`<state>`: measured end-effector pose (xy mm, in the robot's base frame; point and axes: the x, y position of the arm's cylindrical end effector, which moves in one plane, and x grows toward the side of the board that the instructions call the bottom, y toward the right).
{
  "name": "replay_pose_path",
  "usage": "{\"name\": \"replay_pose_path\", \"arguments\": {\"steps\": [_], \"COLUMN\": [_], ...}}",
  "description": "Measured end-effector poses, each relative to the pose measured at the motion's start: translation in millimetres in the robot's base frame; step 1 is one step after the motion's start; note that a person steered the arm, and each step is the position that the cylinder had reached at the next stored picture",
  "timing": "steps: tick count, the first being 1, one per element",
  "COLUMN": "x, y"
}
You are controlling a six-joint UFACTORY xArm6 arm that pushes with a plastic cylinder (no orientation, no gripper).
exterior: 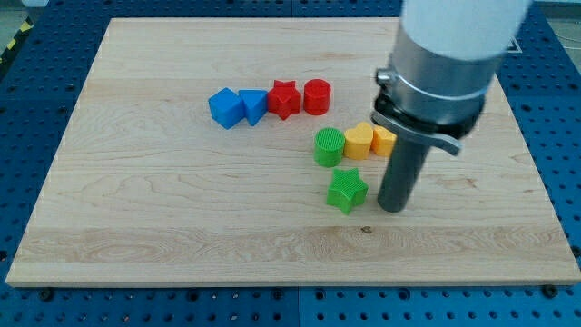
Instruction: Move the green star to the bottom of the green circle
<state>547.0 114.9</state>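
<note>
- So first thing, there's no pincer on this rig at all, nothing that opens, shuts or holds. It's just a straight dark rod, and my tip (392, 208) sits down at the board (136, 227), toward the right and on the near side of the block cluster.
- Closest thing to it is the green star (347, 191), just left of my tip with a thin gap showing. Looks apart to me, not touching, though it's tight.
- Just beyond the star, a bit to the left, is the green circle (329, 146). So the star already sits pretty much at the near side of the circle, close by; I'd guess the job is nearly done, or needs only a small nudge left to line up.
- Handling guess: small, light, rigid ribbed plastic on smooth wood, so it should slide easily and may spin if hit on a point. No picking up here, so push into a flat notch between two arms.
- Right of the circle, partly behind the rod, are two yellow blocks (360, 140); can't make out the shapes well.
- Farther off, left and far: red cylinder (316, 96), red star (284, 99), and two blue blocks (238, 107) in a touching row, well clear.
</note>
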Motion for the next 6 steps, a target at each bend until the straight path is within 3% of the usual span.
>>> {"name": "replay_pose_path", "arguments": {"steps": [4,6], "x": [-0.4,18.4], "y": [-77.9,-80.6]}}
